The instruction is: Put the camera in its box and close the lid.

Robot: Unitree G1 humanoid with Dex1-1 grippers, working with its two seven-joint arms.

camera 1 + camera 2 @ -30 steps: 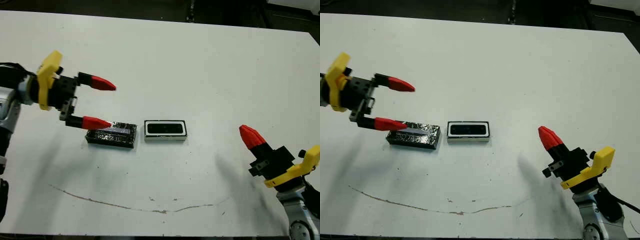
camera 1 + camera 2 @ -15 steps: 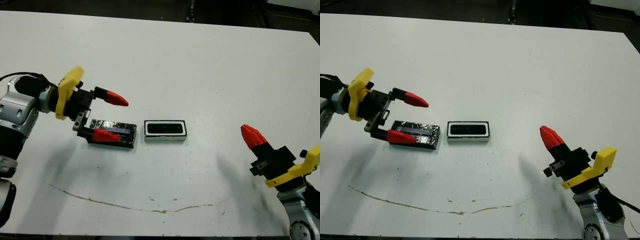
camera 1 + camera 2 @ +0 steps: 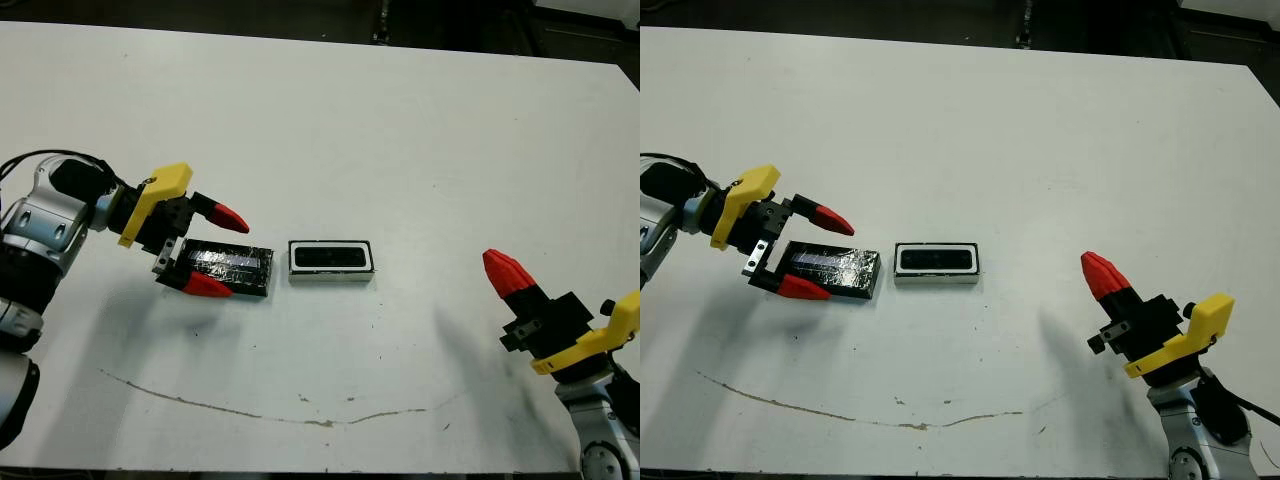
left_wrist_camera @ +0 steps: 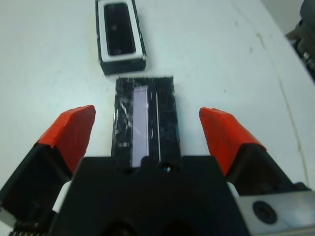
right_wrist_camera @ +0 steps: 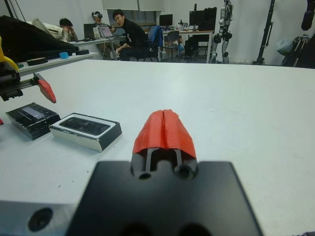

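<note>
The box, a small tray with a white rim, sits mid-table, and the camera lies inside it as a dark glossy bar. Just left of it lies the lid, flat, black and crinkly, with a pale reflective stripe. My left gripper is open and low over the lid's left end, one red finger on each long side, neither touching it. The left wrist view shows the lid between the fingers and the box beyond. My right gripper rests shut at the table's near right, holding nothing.
A thin brown line runs across the table near the front edge. In the right wrist view, people sit at desks beyond the table's far edge, with stands and equipment behind.
My left gripper has come down and forward from the upper left and now straddles the lid's left end. The lid, box and right arm have not moved.
</note>
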